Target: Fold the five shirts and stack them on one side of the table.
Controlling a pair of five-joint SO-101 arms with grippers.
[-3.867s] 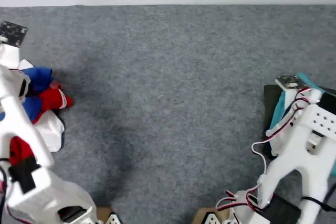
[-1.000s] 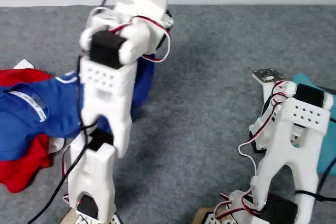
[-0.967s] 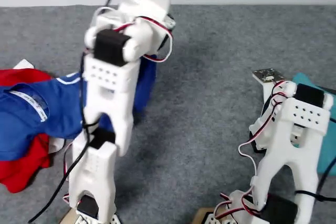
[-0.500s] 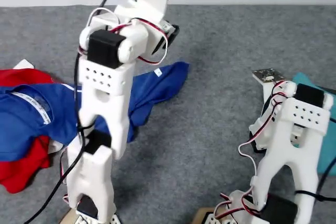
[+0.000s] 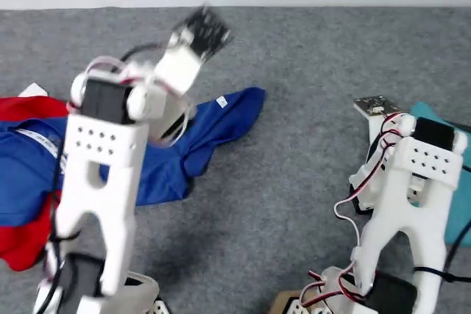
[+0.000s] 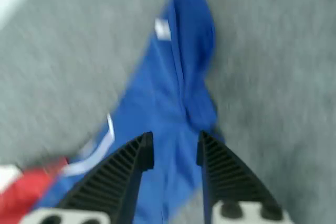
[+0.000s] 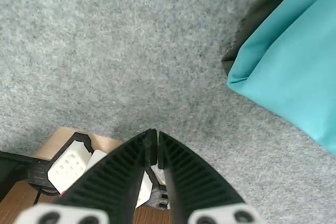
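Note:
A blue shirt (image 5: pixel 199 134) lies spread loosely on the grey table, one end stretched toward the middle. It rests partly over a red shirt (image 5: pixel 22 244) at the left edge. My left arm (image 5: pixel 103 159) stands over this pile. Its gripper (image 6: pixel 174 137) hangs open above the blue shirt (image 6: pixel 178 87), holding nothing, with the red shirt (image 6: pixel 21 203) off to one side. A folded teal shirt (image 5: pixel 458 196) lies on a dark one at the right edge, behind my right arm (image 5: pixel 408 189). The right gripper (image 7: pixel 154 135) is shut and empty over bare table beside the teal shirt (image 7: pixel 289 72).
A dark shirt (image 7: pixel 262 19) shows under the teal one. A bit of white cloth (image 5: pixel 33 91) peeks out at the far left of the pile. Bare grey table (image 5: pixel 309 71) spreads between the arms. The arms' bases and wiring (image 5: pixel 324 295) sit at the near edge.
The left gripper let go of the blue shirt, which dropped flat onto the table. That arm then drew back toward the left and near side. The right arm kept still.

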